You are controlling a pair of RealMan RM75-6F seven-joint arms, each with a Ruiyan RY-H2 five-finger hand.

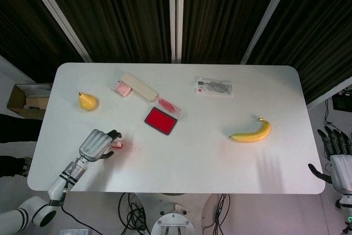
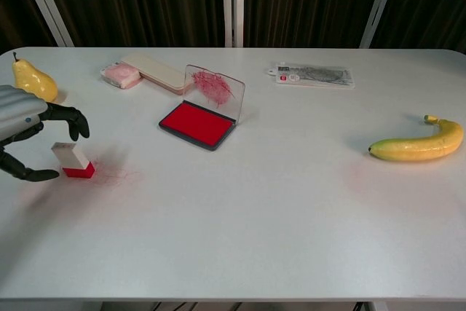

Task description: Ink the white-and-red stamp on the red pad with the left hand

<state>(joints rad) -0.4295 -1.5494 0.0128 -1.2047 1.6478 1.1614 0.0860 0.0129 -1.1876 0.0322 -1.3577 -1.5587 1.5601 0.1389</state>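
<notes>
OK, your left robot hand [image 2: 29, 132] is open, fingers either side of the stamp [image 2: 73, 161] standing on the tabletop [image 2: 291, 216]. Grip it w/ care, keep it upright, then carry to the red pad [image 2: 197, 123].

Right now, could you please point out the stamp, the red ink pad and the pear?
stamp [image 2: 72, 159], chest view, on its white upper body.
red ink pad [image 2: 196, 122], chest view, middle of the red inking surface.
pear [image 1: 87, 102], head view, on its yellow belly.

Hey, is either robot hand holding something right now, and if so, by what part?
Neither holds anything. The left hand brackets the stamp with fingers apart, not gripping. The right hand is open beside the table.
</notes>
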